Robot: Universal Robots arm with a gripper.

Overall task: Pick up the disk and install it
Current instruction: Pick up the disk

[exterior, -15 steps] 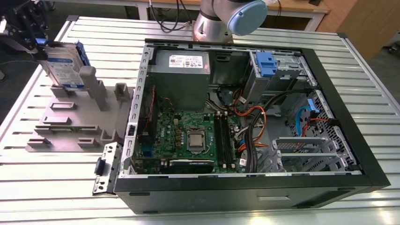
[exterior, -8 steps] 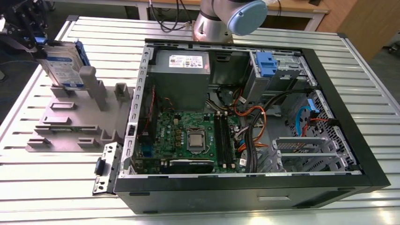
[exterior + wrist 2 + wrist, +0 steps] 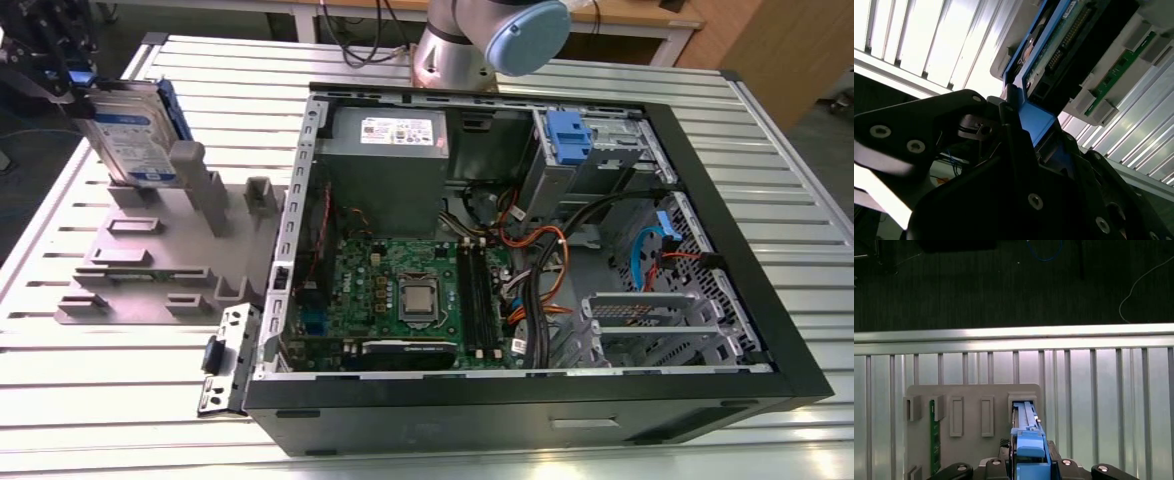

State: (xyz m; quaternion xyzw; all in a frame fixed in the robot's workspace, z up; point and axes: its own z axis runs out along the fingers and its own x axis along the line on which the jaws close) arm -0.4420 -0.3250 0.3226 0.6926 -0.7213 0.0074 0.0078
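One disk stands on edge, clamped in one gripper.

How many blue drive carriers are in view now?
2. One frames the disk gripped by the gripper at the grey fixture; the other carrier sits in the computer case's drive bay. More may be hidden inside.

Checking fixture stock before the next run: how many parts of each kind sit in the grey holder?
disk: 1, upright in its slot, gripper closed on it
memory stick, green: 1
Total: 2
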